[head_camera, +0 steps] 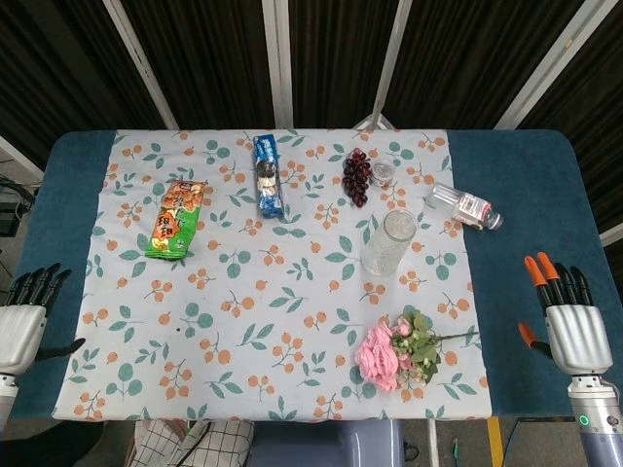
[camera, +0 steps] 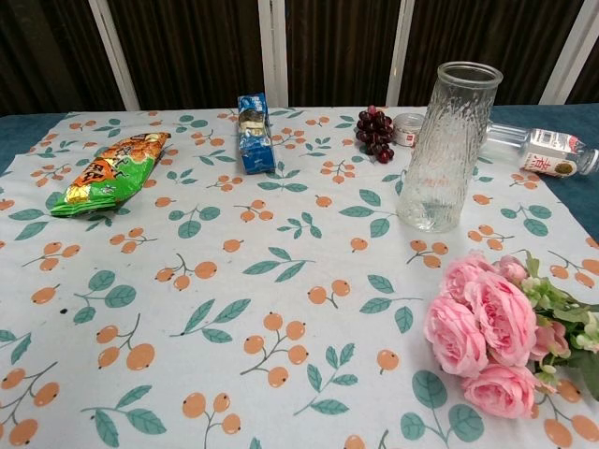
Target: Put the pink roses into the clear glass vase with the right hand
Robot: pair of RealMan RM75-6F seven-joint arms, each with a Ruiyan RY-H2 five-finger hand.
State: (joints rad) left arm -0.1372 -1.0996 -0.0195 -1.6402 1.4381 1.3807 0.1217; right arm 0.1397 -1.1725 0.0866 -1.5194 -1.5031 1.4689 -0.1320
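Two hands in the head view, both low at the worktop's near corners: left hand at the left edge over the blue cloth, fingers straight and close together, thumb stuck out sideways, holding nothing; right hand at the right edge, fingers likewise extended with orange tips, thumb out to the side, also holding nothing. Between them, a floral tablecloth carrying everything else. Near the front right, well apart from the right hand, pink roses lying flat, blooms toward the left, green stems trailing right. Farther back from them, clear glass vase standing upright, nothing inside. Behind the vase, a small jar just beside a bunch of dark grapes; to the right, a clear plastic bottle lying on its side. At back centre, a blue snack packet; at left, a green and orange snack bag. From the chest view, neither hand visible. Clear glass vase upright at right, textured wall, open mouth, empty. Pink roses in the near right corner, on the cloth in front of the vase and not touching it. Grapes and small jar behind, bottle on its side at far right, blue packet at back centre, green bag at left.
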